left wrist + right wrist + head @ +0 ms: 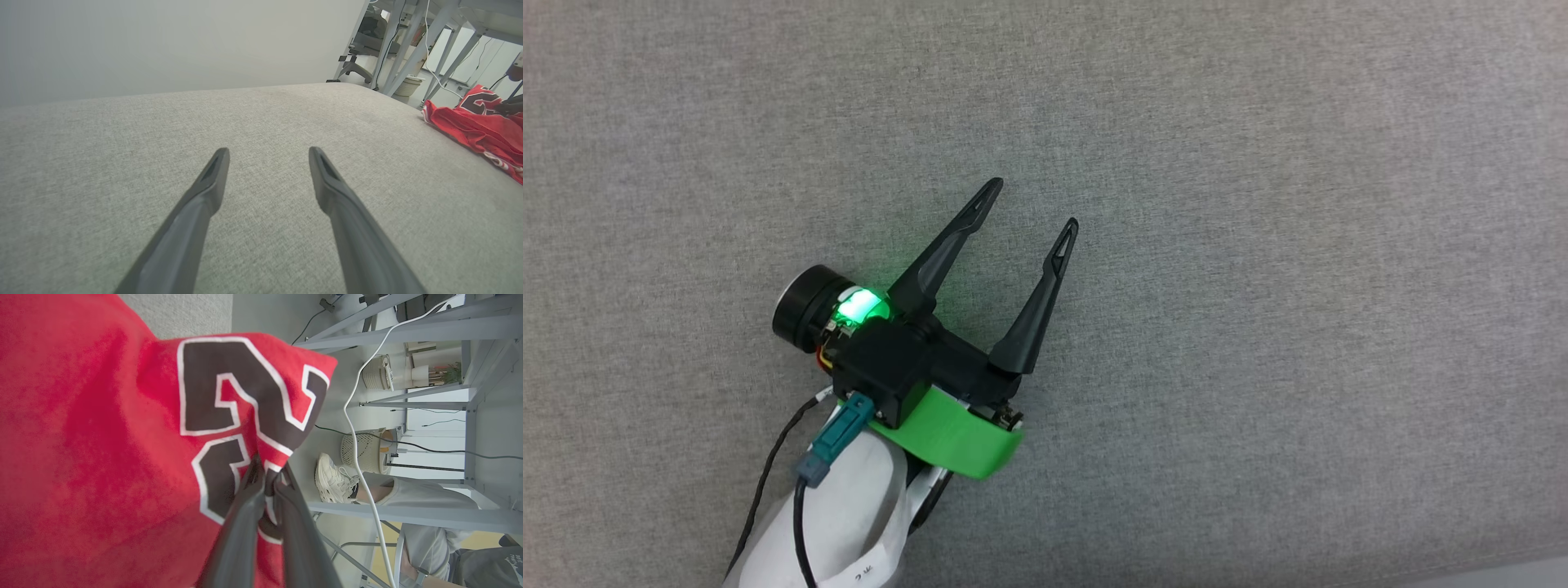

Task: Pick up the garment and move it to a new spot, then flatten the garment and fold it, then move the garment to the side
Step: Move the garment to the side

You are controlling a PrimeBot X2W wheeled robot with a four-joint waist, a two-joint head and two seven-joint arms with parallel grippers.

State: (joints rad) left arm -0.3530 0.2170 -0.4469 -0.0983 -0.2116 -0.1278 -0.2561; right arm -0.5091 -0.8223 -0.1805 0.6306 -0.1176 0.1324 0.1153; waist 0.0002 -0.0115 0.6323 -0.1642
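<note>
The left gripper (pixel 1034 204) sat a little left of the head view's centre, above a grey fabric surface (pixel 1258 245), its two dark fingers spread wide and pointing toward the upper right, with nothing between them. A green light glowed at its base, and a green band ringed the wrist below. In the left wrist view the same parted fingers rose from the bottom edge over the bare cloth, and the garment (pixel 482 126) lay rumpled at the far right edge of the frame, well apart from them.

In the right wrist view the right gripper (pixel 269 473) was clamped on the garment's red cloth at the dark, white-outlined lettering, which bunched between its fingertips. The jersey took up the left and middle of that frame. At the right, past grey metal legs, stood a pale basket (pixel 363 451) and a person's white shoe (pixel 333 484).
</note>
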